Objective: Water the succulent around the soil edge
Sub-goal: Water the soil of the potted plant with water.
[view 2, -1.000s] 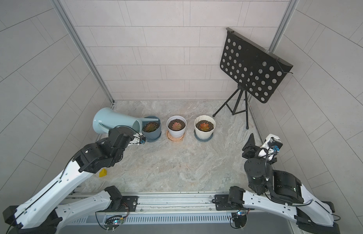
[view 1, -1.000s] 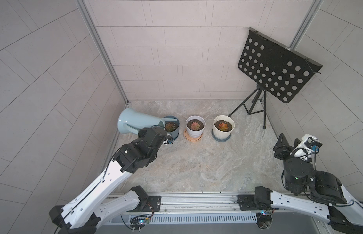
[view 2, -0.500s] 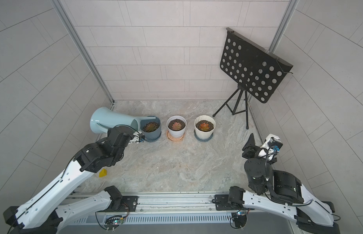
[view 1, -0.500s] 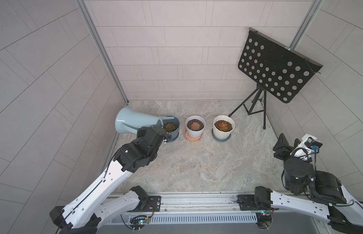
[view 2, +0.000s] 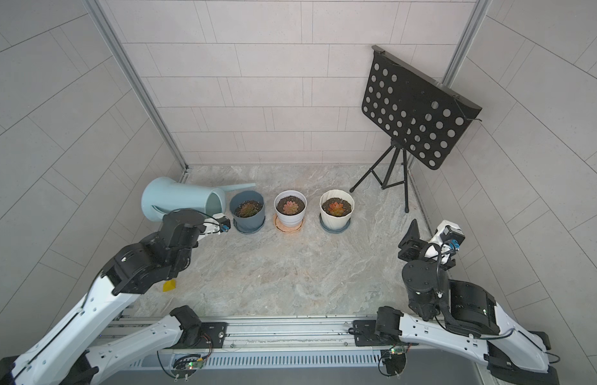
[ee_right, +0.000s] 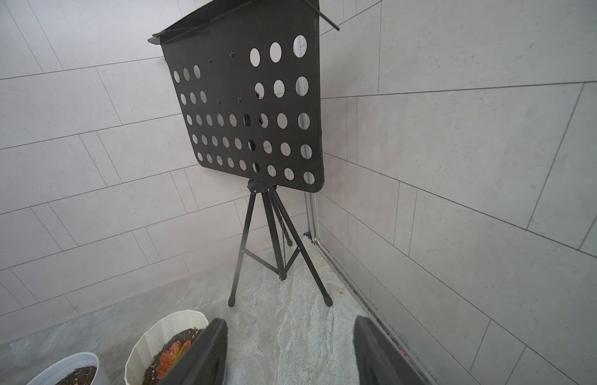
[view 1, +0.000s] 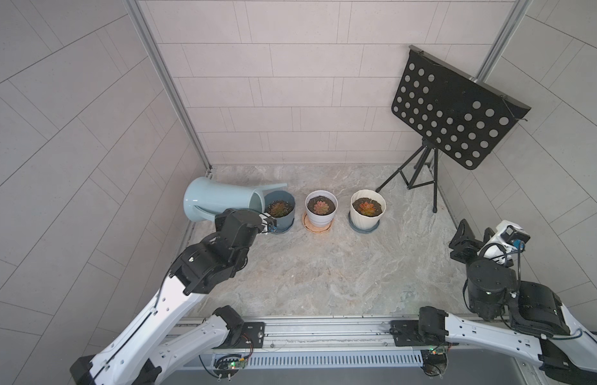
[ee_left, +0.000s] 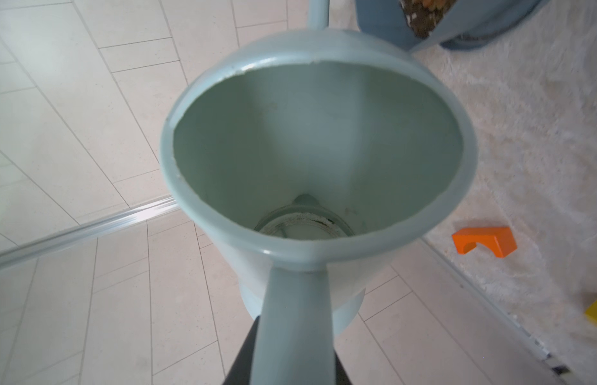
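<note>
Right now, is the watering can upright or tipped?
Tipped. The watering can is turned nearly sideways in both top views, mouth facing the blue pot, spout level near that pot's far rim.

Black music stand (view 1: 464, 96) in corner, white pot (view 1: 321, 218), cream ribbed pot (view 1: 366, 220), orange block (ee_left: 484, 241)

The watering can (view 1: 220, 200) is pale blue. The slate-blue pot (view 1: 285, 221) (a darker blue than the can) holds a rusty green-brown succulent (view 1: 277, 209). The white pot (view 1: 320, 218) has a tan saucer (view 1: 315, 229). The ribbed cream pot (view 1: 366, 218) holds an orange-red plant (view 1: 368, 208). The music stand (view 1: 454, 113) is black, patterned with round holes. The floor (view 1: 324, 266) is marbled grey.
</note>
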{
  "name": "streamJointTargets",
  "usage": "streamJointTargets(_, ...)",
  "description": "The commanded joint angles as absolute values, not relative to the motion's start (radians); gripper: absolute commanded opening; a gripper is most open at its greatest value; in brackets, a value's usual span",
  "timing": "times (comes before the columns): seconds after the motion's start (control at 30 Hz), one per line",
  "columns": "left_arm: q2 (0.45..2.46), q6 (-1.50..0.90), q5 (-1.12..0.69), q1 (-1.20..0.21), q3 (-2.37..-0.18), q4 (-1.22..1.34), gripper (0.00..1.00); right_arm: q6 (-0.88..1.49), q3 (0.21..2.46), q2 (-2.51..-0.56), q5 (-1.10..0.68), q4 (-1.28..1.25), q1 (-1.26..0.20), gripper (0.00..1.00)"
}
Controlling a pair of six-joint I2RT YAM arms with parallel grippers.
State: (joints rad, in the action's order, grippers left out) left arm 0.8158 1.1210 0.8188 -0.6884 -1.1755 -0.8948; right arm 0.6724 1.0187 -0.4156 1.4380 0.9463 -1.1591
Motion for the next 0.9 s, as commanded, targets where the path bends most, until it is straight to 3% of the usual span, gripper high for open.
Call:
streamJointTargets(0.0, 0.712, 0.949, 0.719, -0.687, -1.267, -0.841, 0.0, 0.66, 1.032, -0.412, 1.451, 0.947, -1.157, 0.64)
streamJointTargets(0.13, 0.67, 0.641, 0.564, -0.687, -1.387, -0.831, 0.0, 0.649, 1.044, -0.421, 1.448, 0.942, -1.157, 0.64)
streamJointTargets(0.27, 0.66, 0.243, 0.286, -0.686, -1.452, -0.795, 0.0, 0.634, 1.055, -0.42, 1.447, 0.94, -1.157, 0.64)
streamJointTargets(0.5, 0.669, -0.418, 0.159, -0.702, -1.267, -0.634, 0.0, 0.609, 1.077, -0.418, 1.443, 0.938, -1.157, 0.64)
streamJointTargets(0.57, 0.629, -0.5, 0.265, -0.773, -1.145, -0.559, 0.0, 0.601, 1.081, -0.416, 1.443, 0.937, -1.158, 0.64)
streamJointTargets(0.67, 0.63, -0.499, 0.603, -1.044, -1.062, -0.543, 0.0, 0.59, 1.084, -0.411, 1.442, 0.936, -1.157, 0.63)
streamJointTargets(0.8, 0.836, -0.372, 1.11, -1.509, -1.079, -0.448, 0.0, 0.579, 1.087, -0.402, 1.446, 0.936, -1.157, 0.63)
streamJointTargets(0.87, 0.949, -0.379, 1.163, -1.584, -1.112, -0.422, 0.0, 0.575, 1.089, -0.398, 1.448, 0.936, -1.158, 0.63)
